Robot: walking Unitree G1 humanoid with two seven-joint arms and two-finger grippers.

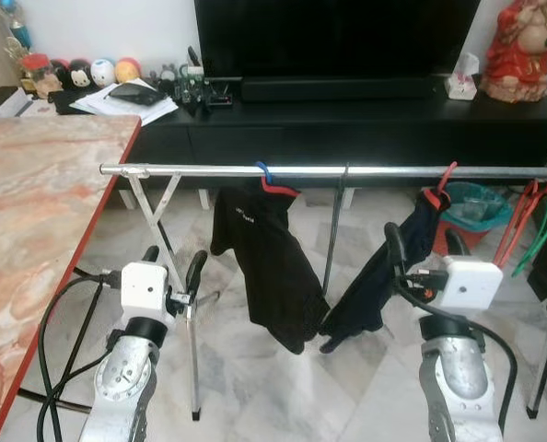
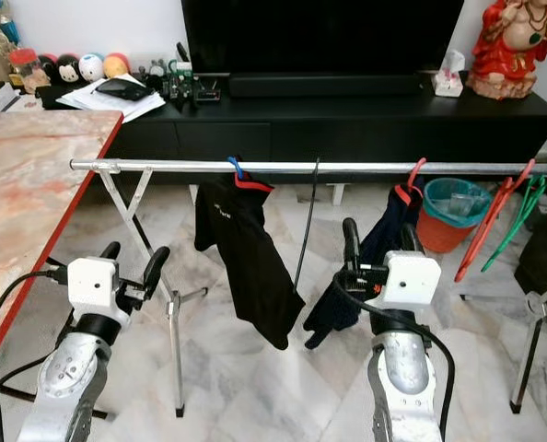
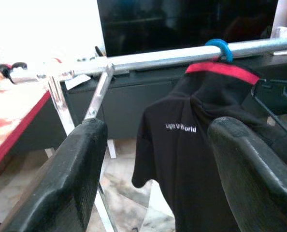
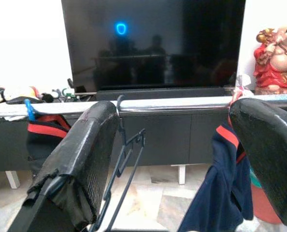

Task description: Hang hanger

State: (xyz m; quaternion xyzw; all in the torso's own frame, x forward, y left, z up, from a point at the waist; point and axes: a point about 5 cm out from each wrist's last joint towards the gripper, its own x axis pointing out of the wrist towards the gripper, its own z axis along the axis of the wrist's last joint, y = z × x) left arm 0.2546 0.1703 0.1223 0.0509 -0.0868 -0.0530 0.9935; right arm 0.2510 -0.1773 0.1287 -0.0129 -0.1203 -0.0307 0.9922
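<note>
Left eye view: a silver rail (image 1: 347, 171) runs across the frame on a folding stand, in front of a black TV cabinet (image 1: 366, 129). A black shirt (image 1: 264, 267) hangs from it on a blue-hooked hanger (image 1: 264, 172). A thin black hanger (image 1: 336, 230) hangs bare near mid-rail. A navy garment (image 1: 384, 276) hangs on a red-hooked hanger (image 1: 447, 177). Red and green hangers (image 1: 531, 216) sit at the rail's right end. Left gripper (image 1: 174, 267) is below the rail beside the stand leg, fingers apart, holding nothing. Right gripper (image 1: 425, 244) is below the rail, just in front of the navy garment, fingers spread and empty. A marble counter (image 1: 34, 230) lies to the left.
</note>
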